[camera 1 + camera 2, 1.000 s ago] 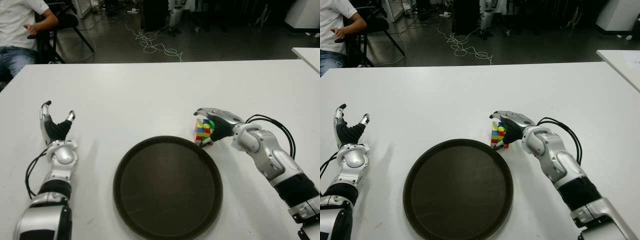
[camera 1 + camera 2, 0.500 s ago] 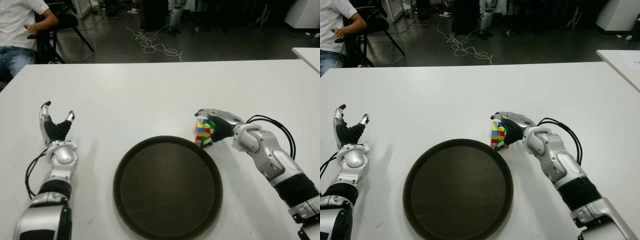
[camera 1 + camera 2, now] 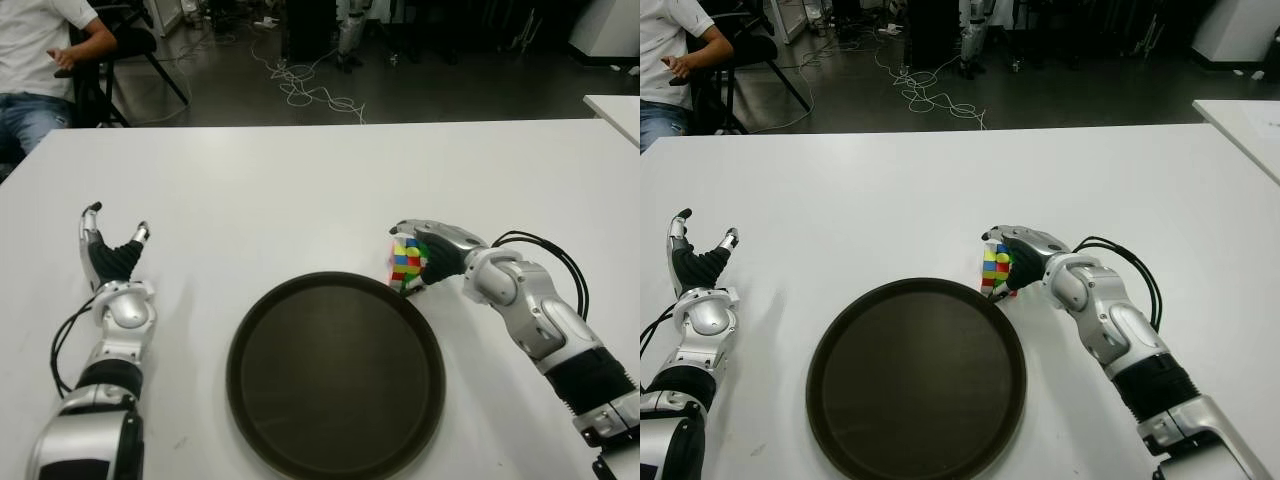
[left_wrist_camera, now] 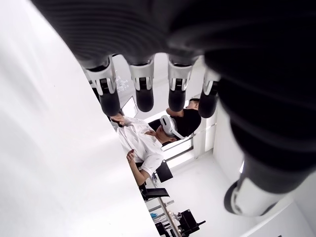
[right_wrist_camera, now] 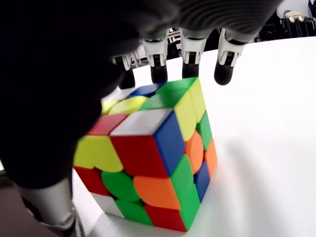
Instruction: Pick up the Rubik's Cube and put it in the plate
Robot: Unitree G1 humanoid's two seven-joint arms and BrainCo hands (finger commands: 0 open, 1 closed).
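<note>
Right wrist view shows us the right robot hand (image 5: 163,74) cupped over the Rubik's Cube (image 5: 148,153), fingers extended, not visibly gripping, just right of the plate (image 3: 335,375).

We see a white table (image 3: 300,170) filling most of the eye views. On it lies a round dark plate (image 3: 336,372), near our front edge. Just beside the plate's far right rim sits a Rubik's Cube (image 3: 406,261) on the white top, close enough that we cannot tell whether it touches the rim. The cube's lower face meets the tabletop in the right wrist view.
</note>
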